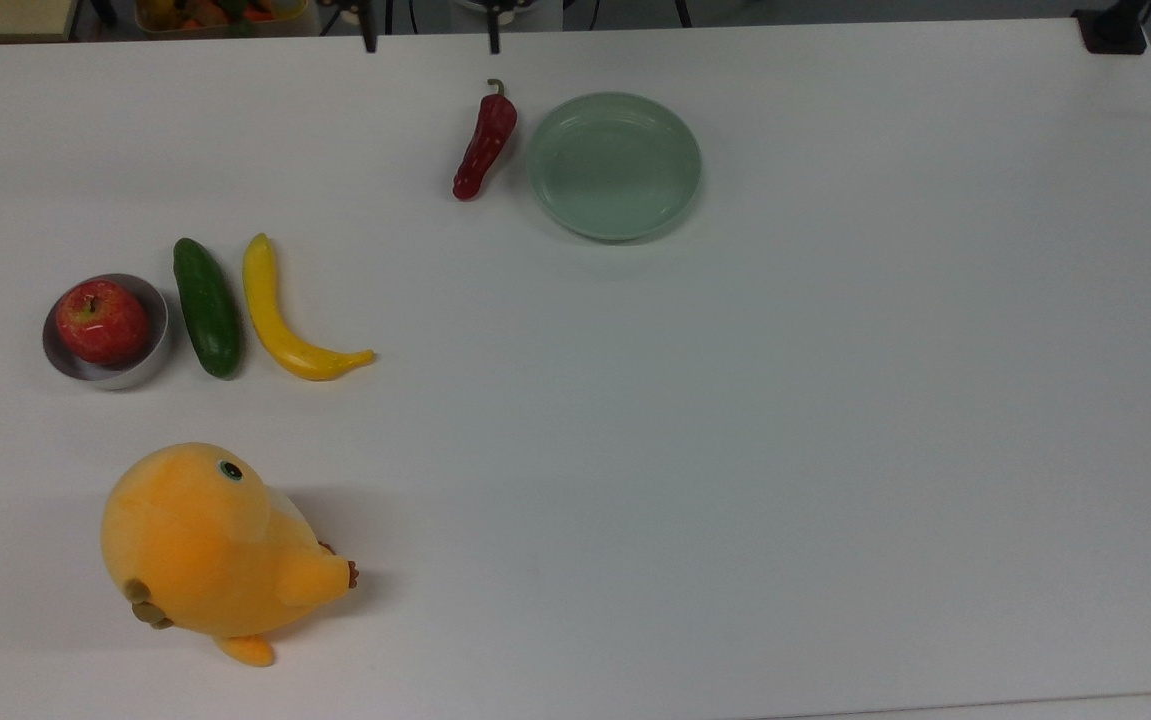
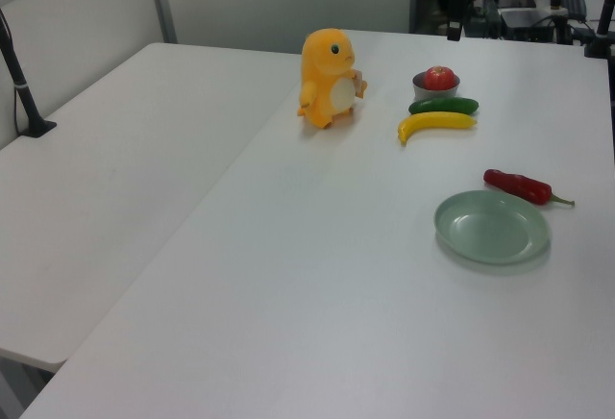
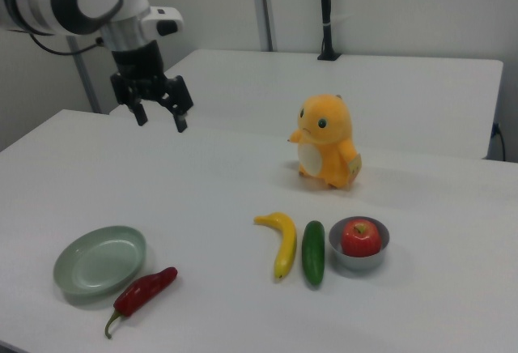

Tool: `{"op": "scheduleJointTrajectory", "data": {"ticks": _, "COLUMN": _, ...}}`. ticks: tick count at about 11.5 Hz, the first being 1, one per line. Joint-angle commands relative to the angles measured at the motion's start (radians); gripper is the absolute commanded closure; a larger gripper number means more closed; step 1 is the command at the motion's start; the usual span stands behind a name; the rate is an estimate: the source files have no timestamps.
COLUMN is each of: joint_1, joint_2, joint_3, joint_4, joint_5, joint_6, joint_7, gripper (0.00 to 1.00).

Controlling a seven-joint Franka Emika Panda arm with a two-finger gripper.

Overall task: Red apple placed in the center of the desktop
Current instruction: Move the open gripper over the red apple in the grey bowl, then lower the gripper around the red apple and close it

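Robot lab: Franka arm, white tables, camera poles.

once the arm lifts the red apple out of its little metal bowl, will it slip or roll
The red apple looks round and glossy, so it may slip in the open end effector. Set on the flat desktop, it would probably roll. The shallow bowl might tip.

The desk is smooth, matt white, and the red apple on it looks glossy, sitting in a shiny metal bowl. Beside the bowl, the cucumber and banana have a smooth plastic sheen; the orange toy is soft plush, and the pale-green plate looks smooth and faintly glossy
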Motion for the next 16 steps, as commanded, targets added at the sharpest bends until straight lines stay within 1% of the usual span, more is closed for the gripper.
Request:
{"op": "scheduleJointTrajectory", "data": {"ticks": 1, "joint_1": -0.005, "joint_2": 0.05, "joint_3": -0.076, "joint_4": 0.016, "joint_5": -0.011, "joint_6": 0.092, "joint_7": -0.151, "gripper": 0.0}}
{"op": "scheduleJointTrajectory", "data": {"ticks": 2, "joint_1": -0.019, "joint_2": 0.064, "joint_3": -0.114, "joint_4": 0.02, "joint_5": -0.007, "joint_6": 0.132, "joint_7": -0.196, "gripper": 0.0}}
{"op": "scheduleJointTrajectory", "data": {"ticks": 5, "joint_1": -0.022, "joint_2": 0.125, "joint_3": -0.215, "joint_4": 0.021, "joint_5": 0.0, "joint_6": 0.292, "joint_7": -0.313, "gripper": 0.0}}
{"op": "scheduleJointTrajectory", "data": {"ticks": 6, "joint_1": -0.027, "joint_2": 0.153, "joint_3": -0.244, "joint_4": 0.021, "joint_5": 0.0, "joint_6": 0.347, "joint_7": -0.328, "gripper": 0.0}}
{"op": "scheduleJointTrajectory", "data": {"ticks": 7, "joint_1": -0.048, "joint_2": 0.182, "joint_3": -0.257, "joint_4": 0.019, "joint_5": 0.001, "joint_6": 0.395, "joint_7": -0.351, "gripper": 0.0}}
{"op": "scheduleJointTrajectory", "data": {"ticks": 11, "joint_1": -0.126, "joint_2": 0.308, "joint_3": -0.26, "joint_4": 0.017, "joint_5": -0.002, "joint_6": 0.507, "joint_7": -0.429, "gripper": 0.0}}
{"op": "scheduleJointTrajectory", "data": {"ticks": 16, "joint_1": -0.176, "joint_2": 0.452, "joint_3": -0.26, "joint_4": 0.014, "joint_5": 0.004, "joint_6": 0.666, "joint_7": -0.463, "gripper": 0.0}}
